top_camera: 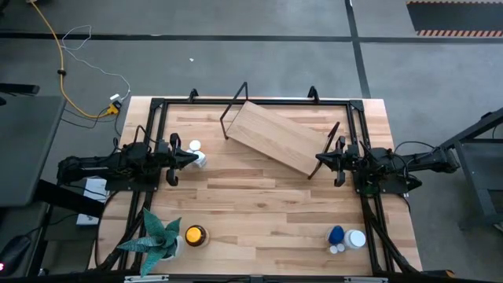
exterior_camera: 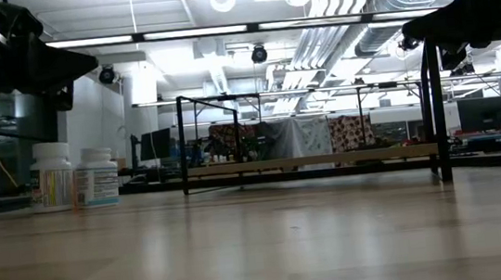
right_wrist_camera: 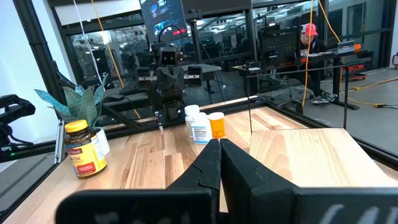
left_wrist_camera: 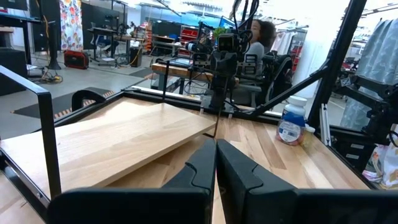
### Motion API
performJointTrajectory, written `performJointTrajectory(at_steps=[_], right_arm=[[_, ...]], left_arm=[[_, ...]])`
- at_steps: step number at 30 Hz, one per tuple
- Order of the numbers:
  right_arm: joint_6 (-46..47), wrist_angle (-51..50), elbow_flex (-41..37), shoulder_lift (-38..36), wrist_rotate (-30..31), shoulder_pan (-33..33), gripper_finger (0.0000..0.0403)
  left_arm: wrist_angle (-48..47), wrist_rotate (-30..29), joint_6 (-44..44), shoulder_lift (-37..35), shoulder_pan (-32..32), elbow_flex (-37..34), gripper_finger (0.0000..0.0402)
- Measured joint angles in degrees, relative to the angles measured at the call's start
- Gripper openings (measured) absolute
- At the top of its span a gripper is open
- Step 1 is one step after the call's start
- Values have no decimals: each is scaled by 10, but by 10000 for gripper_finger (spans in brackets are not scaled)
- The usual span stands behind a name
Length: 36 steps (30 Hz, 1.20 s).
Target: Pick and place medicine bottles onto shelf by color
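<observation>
From the high view, the shelf (top_camera: 277, 135) lies skewed across the far middle of the table (top_camera: 259, 228), its wire end frames at either end. The left gripper (top_camera: 191, 158) sits beside the white bottles (top_camera: 196, 154) at the table's left; the right gripper (top_camera: 321, 159) hovers close to the shelf's right end frame. Both are closed and hold nothing. The amber bottle (top_camera: 195, 235) stands next to the plant (top_camera: 157, 236) at the near left edge, and the blue bottle (top_camera: 336, 235) with a white-capped one (top_camera: 355, 238) stands near the right corner, so there is open wood in the middle for carrying.

From the low view, two white bottles (exterior_camera: 75, 180) stand upright at left and the shelf (exterior_camera: 313, 160) is raised off the table on its frames, leaving a gap below.

The left wrist view shows that arm's fingers pressed together, the shelf board (left_wrist_camera: 118, 137) ahead, and the blue bottle (left_wrist_camera: 291, 121) far across.

The right wrist view shows its fingers likewise shut, the amber bottle (right_wrist_camera: 84, 148) by the plant (right_wrist_camera: 78, 102), and white bottles with an orange one (right_wrist_camera: 216, 125) beyond.

These bottles look like light, rigid plastic with smooth, probably slippery sides; a grip around the body below the cap seems safest. The tall amber one may tip, and the wire frames narrow the approach.
</observation>
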Motion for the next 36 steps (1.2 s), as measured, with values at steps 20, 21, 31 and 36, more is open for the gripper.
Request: performJointTrajectory(at_steps=[20, 21, 31, 36], right_arm=[[0, 0, 0, 0, 0, 0, 0], [0, 0, 0, 0, 0, 0, 0], [0, 0, 0, 0, 0, 0, 0], [0, 0, 0, 0, 0, 0, 0]], left_arm=[[2, 0, 0, 0, 0, 0, 3], [2, -1, 0, 0, 0, 0, 3], [37, -2, 0, 0, 0, 0, 14], [31, -29, 0, 0, 0, 0, 39]])
